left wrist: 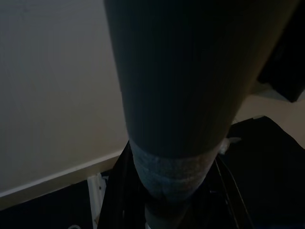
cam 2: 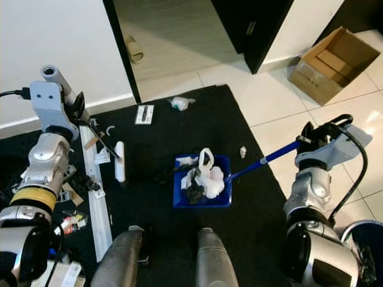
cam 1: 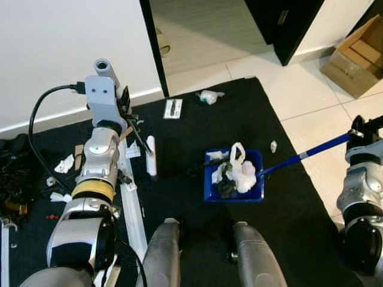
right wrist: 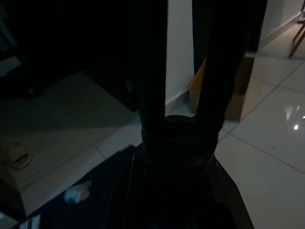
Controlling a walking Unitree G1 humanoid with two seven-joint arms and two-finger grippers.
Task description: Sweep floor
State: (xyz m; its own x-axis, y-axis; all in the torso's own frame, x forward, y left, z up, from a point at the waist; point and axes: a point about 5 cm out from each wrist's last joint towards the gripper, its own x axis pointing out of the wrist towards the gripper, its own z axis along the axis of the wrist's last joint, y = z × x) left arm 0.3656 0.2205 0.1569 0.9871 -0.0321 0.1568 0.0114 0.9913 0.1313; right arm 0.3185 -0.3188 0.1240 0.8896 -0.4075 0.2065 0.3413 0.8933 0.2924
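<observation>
My left gripper [cam 1: 126, 103] is shut on a grey broom pole [cam 1: 103, 67] whose thin shaft slants down to a white brush head [cam 1: 151, 156] on the black mat [cam 1: 239, 116]. The left wrist view shows that pole [left wrist: 176, 105] very close, with a taped band. My right gripper [cam 2: 306, 140] is shut on the blue handle [cam 2: 263, 160] of a blue dustpan [cam 1: 256, 158] lying on the mat before my feet. A white plastic bag [cam 1: 242, 170] and dark scraps lie in the pan. Loose litter sits on the mat: a crumpled white wad [cam 1: 209, 95], a paper card [cam 1: 173, 109], a small white scrap [cam 1: 273, 145].
Paper scraps [cam 1: 64, 162] and a long white strip [cam 1: 133, 206] lie at the mat's left, beside tangled black cables [cam 1: 12, 173]. An open doorway [cam 1: 203, 27] lies ahead, with a slipper [cam 2: 136, 48] inside. A cardboard box [cam 1: 357, 55] stands on the tiles at far right.
</observation>
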